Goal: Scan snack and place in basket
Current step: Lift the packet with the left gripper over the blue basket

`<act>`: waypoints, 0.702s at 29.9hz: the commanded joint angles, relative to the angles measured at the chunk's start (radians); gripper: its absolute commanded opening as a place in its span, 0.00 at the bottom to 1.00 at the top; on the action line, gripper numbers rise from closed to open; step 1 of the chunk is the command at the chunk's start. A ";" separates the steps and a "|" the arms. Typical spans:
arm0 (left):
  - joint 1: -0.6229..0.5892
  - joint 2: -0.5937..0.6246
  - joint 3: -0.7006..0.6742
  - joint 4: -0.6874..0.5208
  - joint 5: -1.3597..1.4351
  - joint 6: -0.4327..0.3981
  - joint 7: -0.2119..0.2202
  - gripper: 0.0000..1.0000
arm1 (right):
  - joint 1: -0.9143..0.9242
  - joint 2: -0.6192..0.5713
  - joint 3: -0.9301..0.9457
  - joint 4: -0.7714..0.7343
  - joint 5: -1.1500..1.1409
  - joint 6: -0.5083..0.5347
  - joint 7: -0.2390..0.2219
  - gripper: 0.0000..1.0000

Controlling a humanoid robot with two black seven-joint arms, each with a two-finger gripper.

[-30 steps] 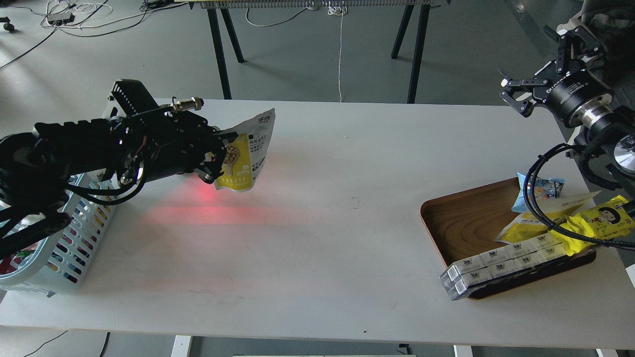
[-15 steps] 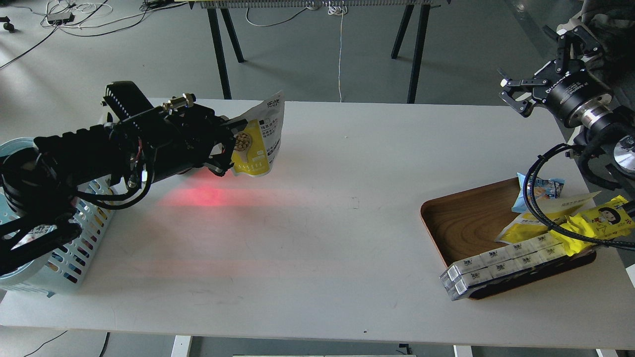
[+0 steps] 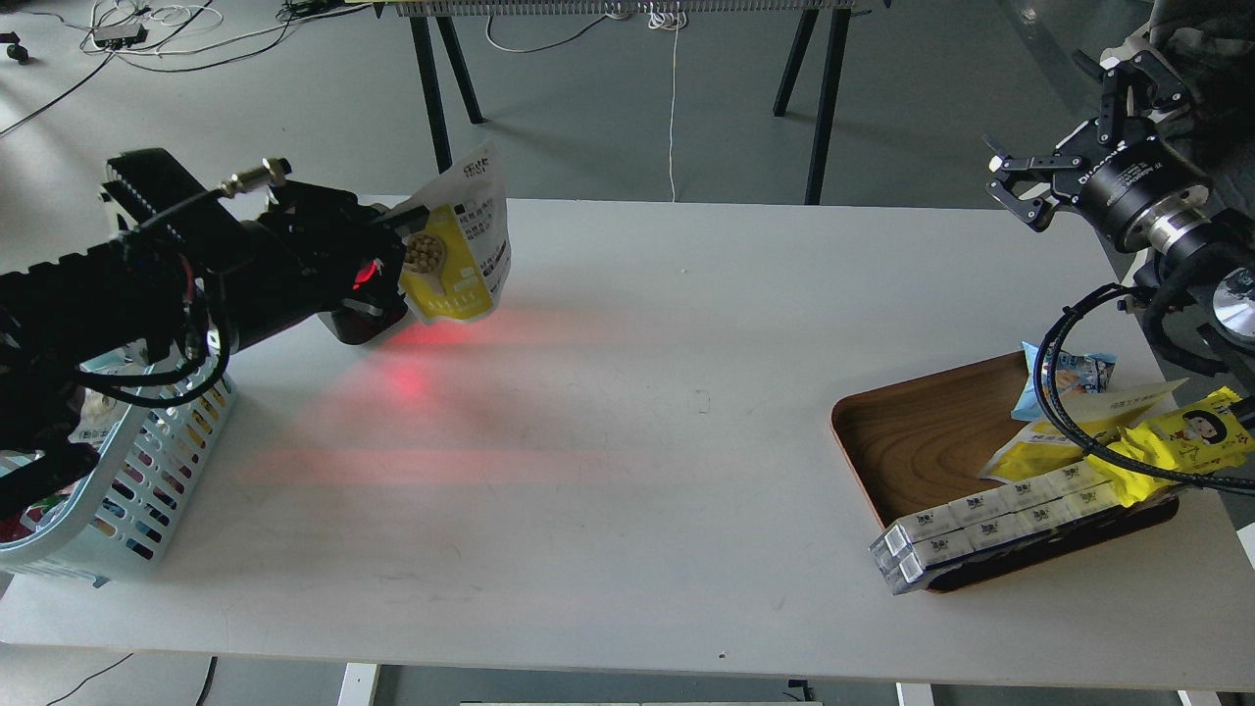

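Observation:
The snack (image 3: 454,247), a yellow and white pouch picturing round nuts, hangs upright from my left gripper (image 3: 392,250), which is shut on its left edge and holds it above the table's far left part. The light blue basket (image 3: 127,471) stands at the table's left edge, under and behind my left arm, to the left of the pouch. My right gripper (image 3: 1020,188) is open and empty, raised above the table's far right corner.
A brown wooden tray (image 3: 922,431) at the right holds long white boxes (image 3: 990,520), a bright yellow wrapper with a cartoon face (image 3: 1177,441) and other packets. A red light patch (image 3: 407,378) lies on the white table (image 3: 637,412) below the pouch.
My left gripper has carried the pouch up and to the left, nearer the basket. The red light patch has stayed in about the same place. The right arm has not moved.

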 commanded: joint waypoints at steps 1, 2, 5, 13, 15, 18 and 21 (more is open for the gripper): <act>-0.011 0.074 -0.065 0.000 -0.061 -0.028 -0.033 0.02 | 0.001 0.000 0.000 0.000 0.000 0.000 0.000 0.98; -0.011 0.101 -0.081 0.002 -0.078 -0.035 -0.047 0.02 | 0.001 0.000 0.000 0.000 0.000 0.000 0.000 0.98; -0.011 0.177 -0.121 0.003 -0.134 -0.041 -0.082 0.02 | 0.001 0.002 0.000 0.000 0.000 0.000 0.002 0.98; -0.007 0.444 -0.106 0.043 -0.337 -0.003 -0.160 0.02 | 0.001 0.002 0.005 0.000 0.000 0.003 0.002 0.98; -0.007 0.495 -0.076 0.075 -0.369 0.011 -0.189 0.02 | 0.001 0.002 0.006 0.000 0.000 0.005 0.002 0.98; -0.007 0.544 -0.019 0.124 -0.401 0.026 -0.217 0.02 | 0.001 0.000 0.009 0.000 0.002 0.006 0.002 0.98; -0.007 0.575 0.058 0.166 -0.424 0.075 -0.231 0.02 | 0.001 0.002 0.014 0.000 0.000 0.006 0.002 0.98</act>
